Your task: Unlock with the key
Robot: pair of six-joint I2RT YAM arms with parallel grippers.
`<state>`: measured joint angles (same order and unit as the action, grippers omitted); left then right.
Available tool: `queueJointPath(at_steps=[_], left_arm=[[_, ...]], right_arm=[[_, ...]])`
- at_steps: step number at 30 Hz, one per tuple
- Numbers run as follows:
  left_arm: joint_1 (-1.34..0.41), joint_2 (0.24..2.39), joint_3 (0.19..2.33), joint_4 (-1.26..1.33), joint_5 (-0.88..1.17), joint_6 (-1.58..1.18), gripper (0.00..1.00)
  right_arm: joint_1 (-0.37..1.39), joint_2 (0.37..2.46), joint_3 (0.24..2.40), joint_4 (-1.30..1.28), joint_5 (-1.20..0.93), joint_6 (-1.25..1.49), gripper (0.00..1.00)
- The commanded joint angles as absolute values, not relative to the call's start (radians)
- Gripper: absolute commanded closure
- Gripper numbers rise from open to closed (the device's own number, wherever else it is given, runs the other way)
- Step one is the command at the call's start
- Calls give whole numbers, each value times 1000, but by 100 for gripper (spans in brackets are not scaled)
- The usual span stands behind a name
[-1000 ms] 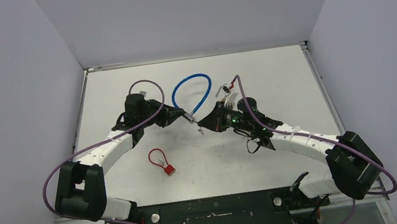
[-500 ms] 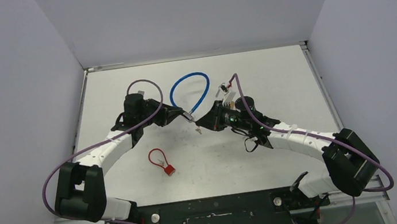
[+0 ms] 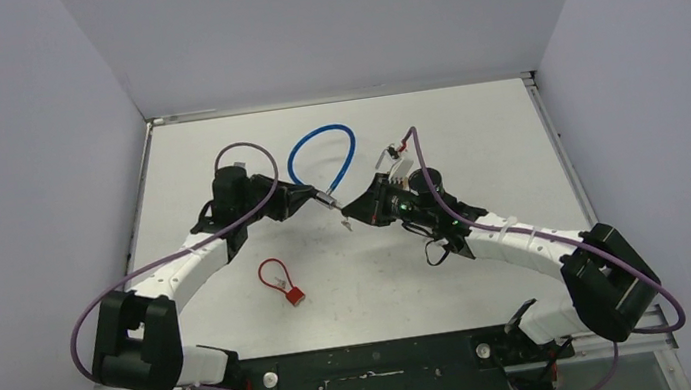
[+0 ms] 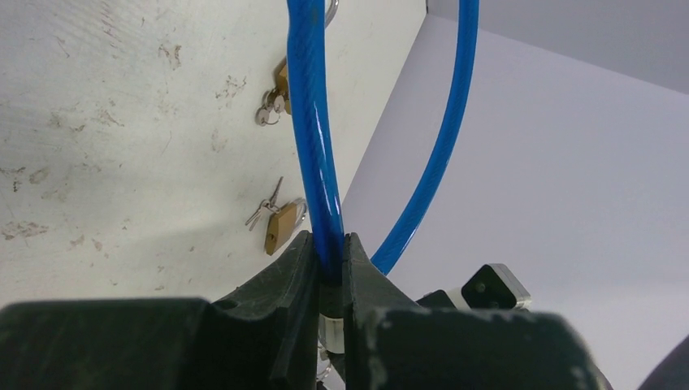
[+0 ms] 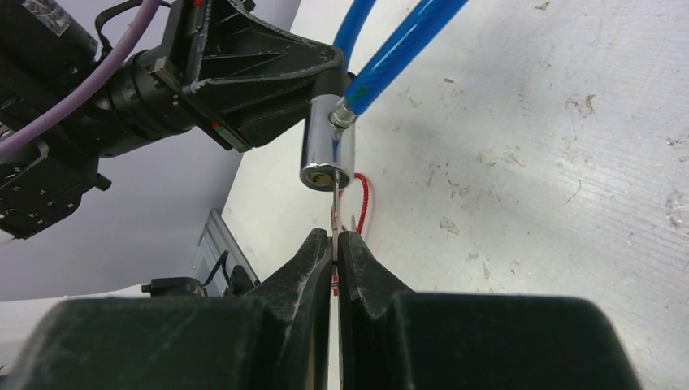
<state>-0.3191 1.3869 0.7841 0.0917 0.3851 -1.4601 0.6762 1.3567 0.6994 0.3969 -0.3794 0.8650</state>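
Left end effector (image 4: 329,260): pressed together on the blue cable (image 4: 313,122), pinching it just above the lock barrel and holding it off the desk (image 3: 475,138).
Right end effector (image 5: 335,237): closed on the key (image 5: 335,203), with the blade sticking straight out past the fingertips.
Lock barrel (image 5: 327,146): a short silver cylinder hanging at the cable's end, between the two arms at mid-desk, its keyhole face turned towards the right end effector.
Key to keyhole: the barrel lies straight ahead of the right end effector. The blade's long axis runs almost in line with the barrel's, and the tip meets the keyhole face. I cannot tell how deep it sits.
Nearer arm: the right one carries the key, so pushing in and turning look like its job while the left steadies the barrel.
Bystanders: a small red lock (image 3: 282,282) lies on the desk well apart, near the left arm. Two brass padlocks (image 4: 280,227) with keys lie further out.
Change from a second ago: the blue loop has swung leftwards and stands more upright. Both end effectors have drifted slightly left and away from the bases, and both grips are unchanged.
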Motion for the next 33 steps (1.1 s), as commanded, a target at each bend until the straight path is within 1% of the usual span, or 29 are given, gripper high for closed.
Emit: queueJointPath(at_steps=[1,11,18,21,25,33], left_arm=[[-330,1320,784,227,449,-1528,100],[-333,1315,768,241,457,-1542,100],[-333,1309,759,249,449,-1551,100],[-333,1308,754,255,447,-1554,100],[-333,1311,755,261,447,-1553,100],[-334,1306,762,262,452,-1554,100]], right_arm=[[681,1380,743,423,-316,882,100],[681,1359,729,495,-334,887,100],[680,1251,580,594,-392,870,100],[681,1221,548,635,-422,862,100],[681,1215,559,660,-440,857,100],[681,1265,614,665,-439,870,100]])
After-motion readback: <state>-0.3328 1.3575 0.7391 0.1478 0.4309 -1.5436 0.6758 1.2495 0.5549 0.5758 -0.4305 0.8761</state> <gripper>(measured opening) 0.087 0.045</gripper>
